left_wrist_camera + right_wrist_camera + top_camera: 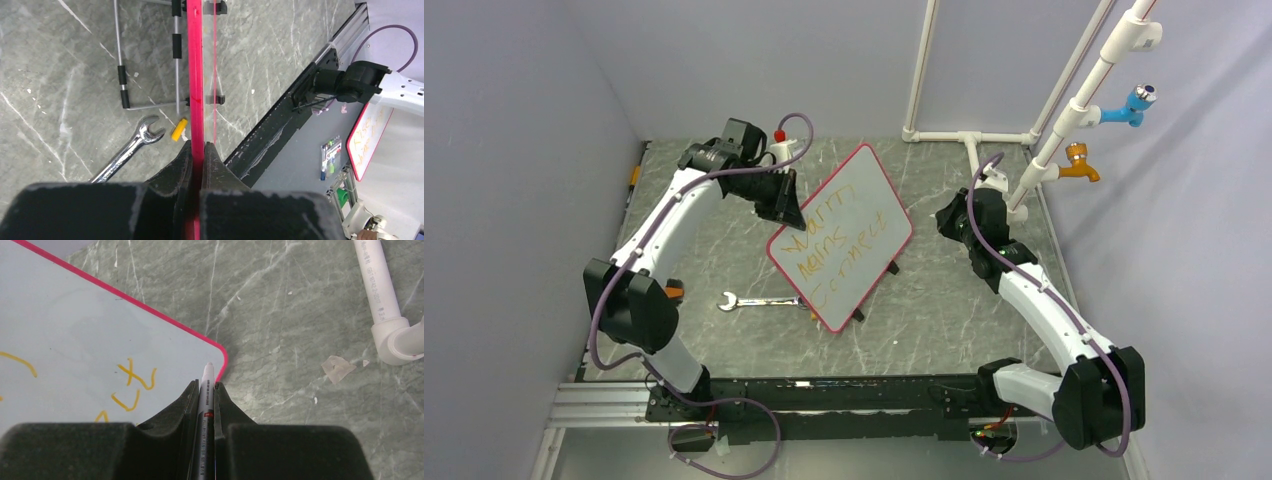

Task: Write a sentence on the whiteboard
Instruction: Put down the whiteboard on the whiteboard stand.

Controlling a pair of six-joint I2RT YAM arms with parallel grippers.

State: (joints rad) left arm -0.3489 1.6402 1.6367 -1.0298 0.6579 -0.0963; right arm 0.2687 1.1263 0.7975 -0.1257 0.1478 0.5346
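Wrench (759, 300) just beside whiteboard (856, 212)

I note a silver wrench (764, 300) lying flat on the grey marbled table (944, 330). A small yellow piece (179, 128) sits just beside its open end, possibly a cap, too small to tell. White PVC piping (969, 137) runs along the far edge, and its right riser carries a blue tap (1130, 106) and an orange tap (1079, 163).

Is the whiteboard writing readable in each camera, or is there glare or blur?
Top external: whiteboard evenly lit, no glare, yellow writing faint and small. Left wrist: board edge-on, its writing not visible. Right wrist: strokes beyond the marker sharp, only a corner shown.
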